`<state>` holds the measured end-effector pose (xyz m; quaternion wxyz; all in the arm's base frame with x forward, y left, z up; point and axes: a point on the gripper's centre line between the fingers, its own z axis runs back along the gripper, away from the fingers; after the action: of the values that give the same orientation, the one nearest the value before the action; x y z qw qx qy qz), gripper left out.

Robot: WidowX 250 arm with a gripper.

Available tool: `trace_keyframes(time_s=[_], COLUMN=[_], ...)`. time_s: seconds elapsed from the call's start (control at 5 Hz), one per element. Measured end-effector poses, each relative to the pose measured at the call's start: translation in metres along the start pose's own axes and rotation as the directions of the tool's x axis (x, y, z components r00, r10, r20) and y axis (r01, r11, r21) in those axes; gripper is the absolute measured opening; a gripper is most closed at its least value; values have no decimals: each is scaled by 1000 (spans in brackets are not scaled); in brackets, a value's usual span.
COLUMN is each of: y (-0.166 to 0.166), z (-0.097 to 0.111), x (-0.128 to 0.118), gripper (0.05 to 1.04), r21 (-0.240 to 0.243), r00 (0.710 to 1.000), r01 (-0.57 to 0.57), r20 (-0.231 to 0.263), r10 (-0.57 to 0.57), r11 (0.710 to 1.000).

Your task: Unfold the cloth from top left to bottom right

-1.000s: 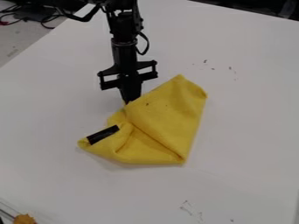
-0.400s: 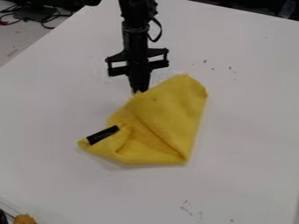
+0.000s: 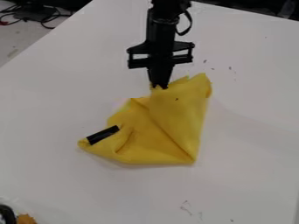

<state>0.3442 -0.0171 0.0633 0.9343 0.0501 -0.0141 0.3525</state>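
- Pinched in the end effector [image 3: 159,86], the upper edge of a yellow cloth [image 3: 175,118] could slip loose, as the hold appears to take in only a small gather of fabric.
- Should the grip catch more than one layer, the fold likely travels along with it, and the cloth bunches instead of opening.
- A low, sideways pull risks dragging the whole cloth, black strip [image 3: 102,135] included, across the white worktop [image 3: 251,131] on which it lies partly folded.
- Above the cloth, the black arm [image 3: 161,26] hangs close to upright, its end effector pointing down at that upper edge.
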Motion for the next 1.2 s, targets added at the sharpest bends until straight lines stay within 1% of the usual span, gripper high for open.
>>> trace_keyframes(time_s=[0.2,0.4,0.6,0.8,1.0,1.2], y=[-15,-46,-70,-90,-100,-113], z=[7,15,8,7,-2,-2], x=[-12,-18,-14,-5,-6,-15], gripper=[62,62,62,62,62,62], r21=[10,5,17,-3,-1,-11], r00=[998,992,987,985,984,981], r01=[41,104,143,160,168,186], r20=[36,72,67,65,60,65], r10=[-42,-104,-144,-159,-168,-185], r11=[999,995,990,987,986,982])
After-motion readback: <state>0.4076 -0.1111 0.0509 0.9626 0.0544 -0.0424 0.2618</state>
